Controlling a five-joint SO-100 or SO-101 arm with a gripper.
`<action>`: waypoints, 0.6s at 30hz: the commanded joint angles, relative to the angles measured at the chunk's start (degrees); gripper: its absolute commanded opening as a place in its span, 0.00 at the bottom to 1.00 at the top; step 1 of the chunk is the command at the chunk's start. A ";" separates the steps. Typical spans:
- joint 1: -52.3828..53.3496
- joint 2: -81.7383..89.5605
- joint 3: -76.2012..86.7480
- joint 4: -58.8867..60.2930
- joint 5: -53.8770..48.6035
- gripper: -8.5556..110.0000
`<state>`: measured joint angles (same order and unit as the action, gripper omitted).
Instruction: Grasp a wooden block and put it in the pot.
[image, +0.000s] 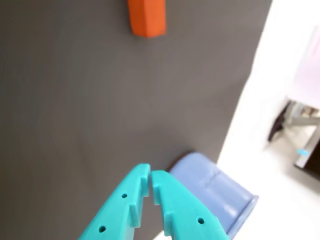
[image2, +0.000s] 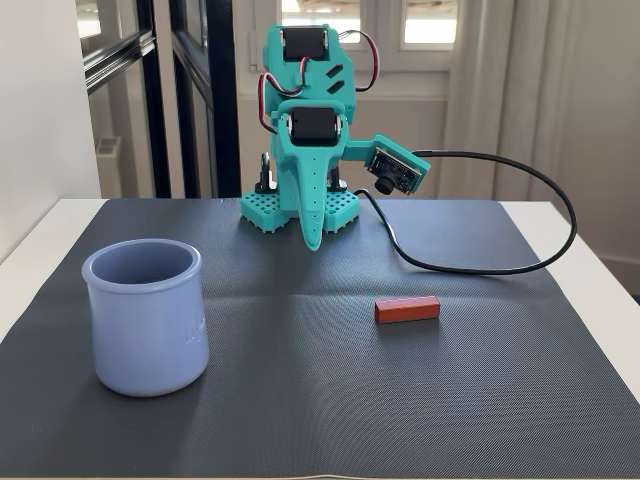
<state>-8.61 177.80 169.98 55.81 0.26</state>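
The wooden block (image2: 407, 309) is a small orange-red bar lying flat on the dark mat, right of centre in the fixed view. In the wrist view its end (image: 146, 17) shows at the top edge. The lavender-blue pot (image2: 146, 316) stands upright at the front left of the mat. In the wrist view it (image: 215, 192) sits at the bottom, just right of the teal fingers. My teal gripper (image2: 313, 240) hangs tip-down at the back of the mat by the arm's base, far from both. Its jaws (image: 150, 181) are shut and empty.
The dark grey mat (image2: 300, 380) covers a white table (image2: 590, 260). A black cable (image2: 500, 265) loops from the wrist camera across the mat's back right. Windows and a glass door stand behind the arm.
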 joint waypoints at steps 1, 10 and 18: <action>-3.52 -9.23 -7.73 0.09 -0.44 0.07; -16.26 -34.72 -22.15 0.09 0.62 0.08; -24.61 -53.26 -30.67 -0.26 8.79 0.08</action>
<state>-31.55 127.79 143.17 55.72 7.47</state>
